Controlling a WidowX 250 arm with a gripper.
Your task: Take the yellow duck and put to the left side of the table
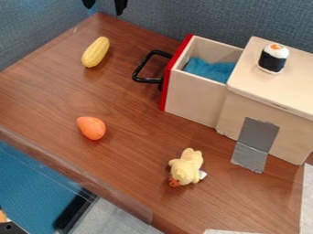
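Observation:
At the top edge, over the table's far left corner, the tips of my gripper (105, 4) hang apart with nothing between them. The yellow duck (188, 167) lies on the brown wooden table (128, 169) near its front, low and right of centre in the view. Its orange beak points toward the lower left, and a small white tag sticks out at its right side. A wide stretch of table separates the gripper from the duck.
A yellow corn cob (96, 52) lies at the back left, an orange piece (92, 128) at the left front. Right of them stands a wooden box (269, 87) bearing a sushi toy (272, 58); its red-fronted drawer (196, 98) is pulled out, with blue cloth (209, 69) inside.

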